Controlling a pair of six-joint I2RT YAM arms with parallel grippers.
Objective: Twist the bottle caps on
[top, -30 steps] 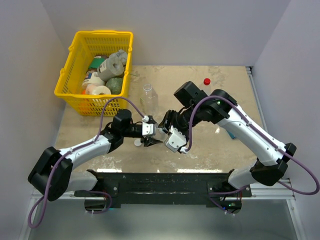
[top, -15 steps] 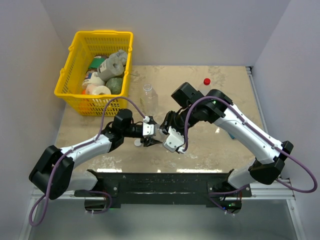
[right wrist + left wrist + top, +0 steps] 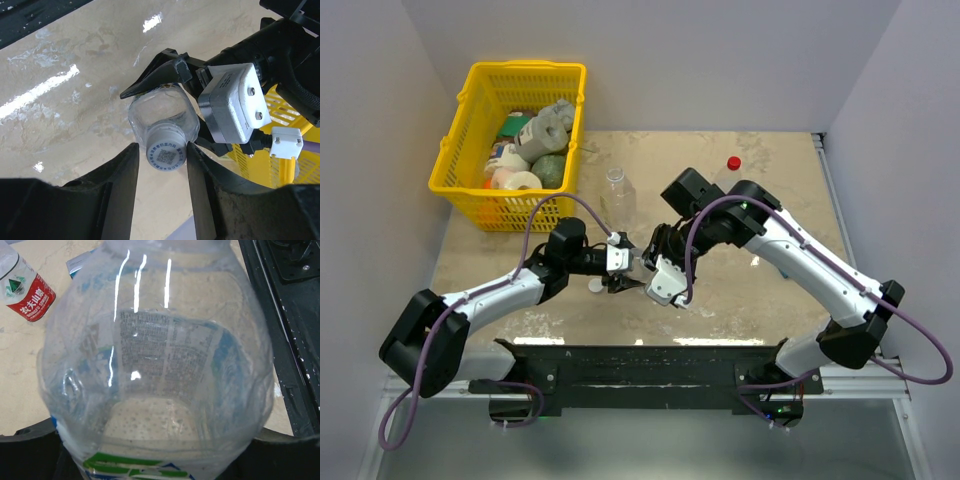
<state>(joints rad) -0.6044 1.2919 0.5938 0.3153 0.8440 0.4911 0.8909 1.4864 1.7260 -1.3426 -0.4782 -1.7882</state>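
Note:
My left gripper is shut on the short blue-labelled bottle, which fills the left wrist view and hides the fingers. The bottle points its neck at the right wrist camera, with a white cap bearing a printed code on it. My right gripper is open, its fingers on either side of that cap, with a gap on the left side. It also shows in the top view. The unlabelled bottle stands uncapped behind. The red-labelled bottle stands farther off, its red cap showing. A pale cap lies on the table.
A yellow basket with several items stands at the back left. A blue-and-white corner of a flat box shows past the held bottle. The black base rail runs along the near edge. White walls close in both sides.
My right arm has shifted a little to the left, bringing its gripper closer to the bottle held by the left gripper. The left arm has barely moved.

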